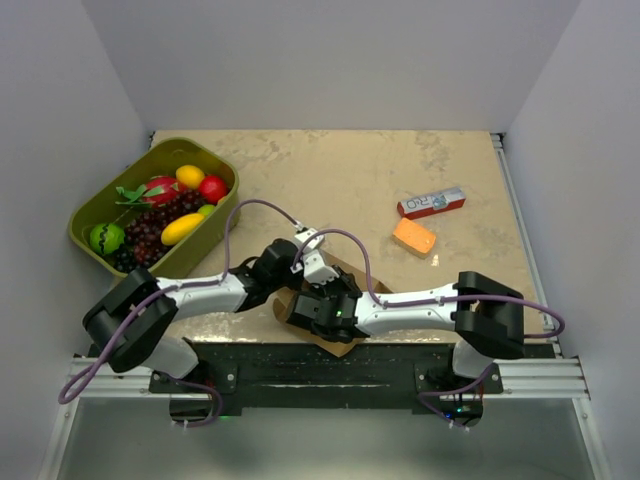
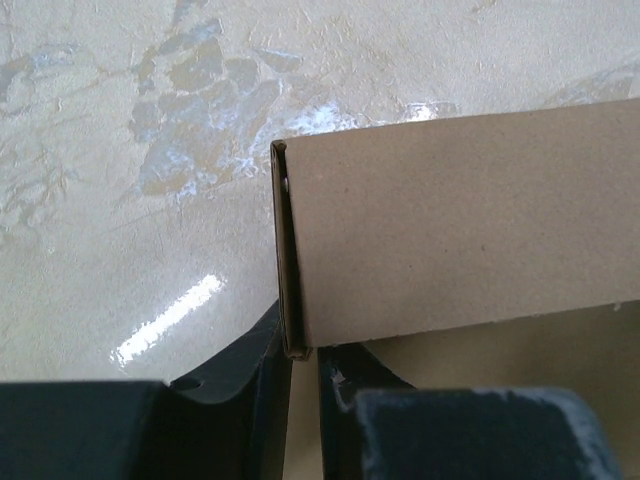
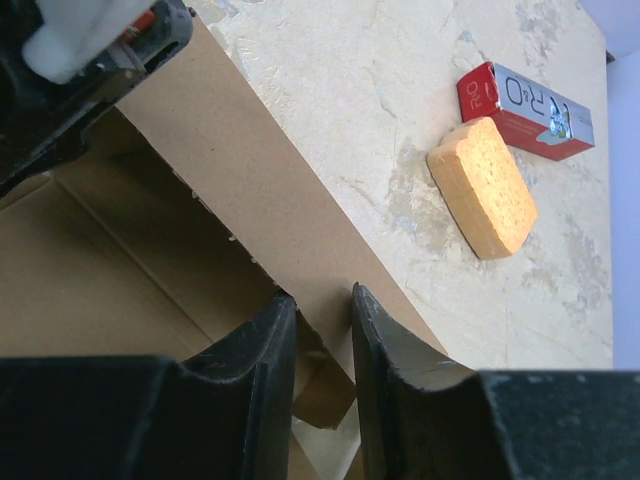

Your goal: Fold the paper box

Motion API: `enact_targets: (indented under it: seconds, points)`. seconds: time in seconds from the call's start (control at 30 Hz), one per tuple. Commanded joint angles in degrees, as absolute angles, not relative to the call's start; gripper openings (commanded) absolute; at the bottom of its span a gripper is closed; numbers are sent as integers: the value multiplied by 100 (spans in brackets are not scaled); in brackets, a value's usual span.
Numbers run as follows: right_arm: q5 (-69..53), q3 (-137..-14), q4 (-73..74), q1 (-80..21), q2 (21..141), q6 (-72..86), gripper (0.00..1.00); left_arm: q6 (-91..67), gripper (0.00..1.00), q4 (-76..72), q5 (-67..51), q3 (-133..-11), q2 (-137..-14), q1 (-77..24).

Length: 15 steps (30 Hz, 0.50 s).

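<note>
The paper box (image 1: 343,346), at the lower centre of the top view, looks only partly folded: 1 wall stands, nipped by left gripper (image 2: 305,355) and right gripper (image 3: 320,305), the rest still flat.

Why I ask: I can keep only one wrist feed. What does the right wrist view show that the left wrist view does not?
Only the right wrist view: the orange block, the red-and-white carton, the left arm and the right pincer. Only the left wrist view: the left pincer around a wall's doubled end edge. Both: the paper box and the beige table.
</note>
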<state>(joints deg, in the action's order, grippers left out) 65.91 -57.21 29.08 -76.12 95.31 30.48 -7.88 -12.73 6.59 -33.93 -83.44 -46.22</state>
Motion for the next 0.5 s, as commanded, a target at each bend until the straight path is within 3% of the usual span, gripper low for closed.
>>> enact_targets:
  seconds: [0.0, 0.47]
  points:
    - [6522, -5783, 2883, -7567, 9571, 3173, 26, -730, 23, -1731, 887, -3138, -8078, -4649]
    - [6407, -5757, 2742, -7576, 9563, 3015, 25, -607, 48, -2733, 536, -2716, -7980, -4623]
